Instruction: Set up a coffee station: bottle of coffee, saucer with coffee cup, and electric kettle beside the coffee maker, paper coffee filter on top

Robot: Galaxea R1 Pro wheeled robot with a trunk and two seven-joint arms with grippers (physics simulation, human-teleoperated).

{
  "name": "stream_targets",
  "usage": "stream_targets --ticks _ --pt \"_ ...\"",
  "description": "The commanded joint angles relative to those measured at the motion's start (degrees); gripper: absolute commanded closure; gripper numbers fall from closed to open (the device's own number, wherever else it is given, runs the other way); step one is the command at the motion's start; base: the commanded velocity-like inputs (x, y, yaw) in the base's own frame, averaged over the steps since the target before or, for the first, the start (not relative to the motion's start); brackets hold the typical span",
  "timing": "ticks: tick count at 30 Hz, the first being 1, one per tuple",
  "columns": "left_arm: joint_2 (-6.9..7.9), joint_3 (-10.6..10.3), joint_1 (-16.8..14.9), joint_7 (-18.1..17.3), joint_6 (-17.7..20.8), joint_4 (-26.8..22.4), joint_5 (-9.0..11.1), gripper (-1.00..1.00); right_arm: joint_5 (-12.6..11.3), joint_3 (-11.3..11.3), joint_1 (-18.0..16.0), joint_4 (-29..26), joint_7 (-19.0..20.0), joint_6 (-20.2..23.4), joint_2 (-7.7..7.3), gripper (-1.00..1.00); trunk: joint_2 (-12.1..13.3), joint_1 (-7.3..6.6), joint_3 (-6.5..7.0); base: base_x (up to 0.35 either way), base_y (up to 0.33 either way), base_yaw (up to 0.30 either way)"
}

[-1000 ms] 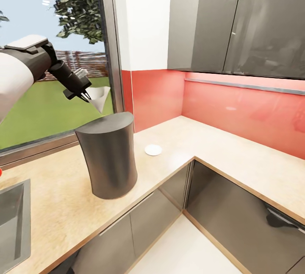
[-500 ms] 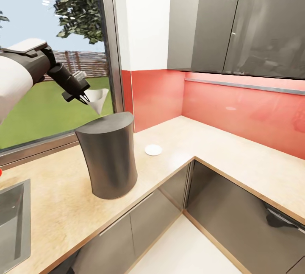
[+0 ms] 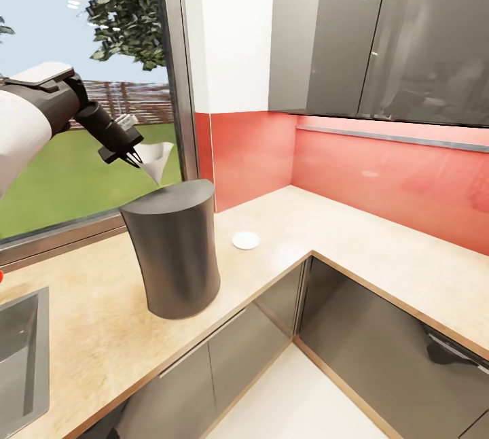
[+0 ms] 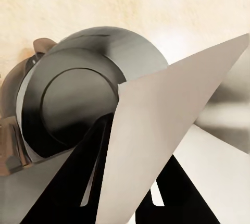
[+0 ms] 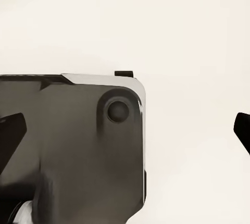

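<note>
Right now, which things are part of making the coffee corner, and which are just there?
For the job:
- paper coffee filter, held in the left hand
- coffee maker, right below it
- saucer, beside the coffee maker
- kitchen countertop

Just there:
- sink
- wall cabinets
- window

Surface: long light beige wood-grain kitchen countertop [image 3: 353, 249], L-shaped, pale edge, over grey cabinet fronts.
Centre-left: tall dark grey matte tapered coffee maker [image 3: 174, 257] stands upright on it, near the front edge.
At 2 o'clock from the drum: small round flat white saucer [image 3: 246, 240], apart from it, lying flat.
At 8 o'clock: grey recessed basin [image 3: 20, 350], probably a sink, set into the worktop.
</note>
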Motion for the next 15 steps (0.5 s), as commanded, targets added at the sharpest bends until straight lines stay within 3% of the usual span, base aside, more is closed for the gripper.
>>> stream_targets --ticks 1,15 --pt "0.14 -0.1 -0.1 0.4 0.2 0.1 0.4 -1.00 0.4 -0.5 0.0 0.0 0.0 -0.2 0.04 -1.00 -0.1 0.04 -0.13 0.000 0.000 0.000" --pt "0.51 -0.1 -0.1 0.4 0.2 0.0 0.4 -1.00 0.5 -0.4 0.0 0.1 0.0 -0.2 0.04 -1.00 -0.1 0.04 -0.13 0.000 0.000 0.000"
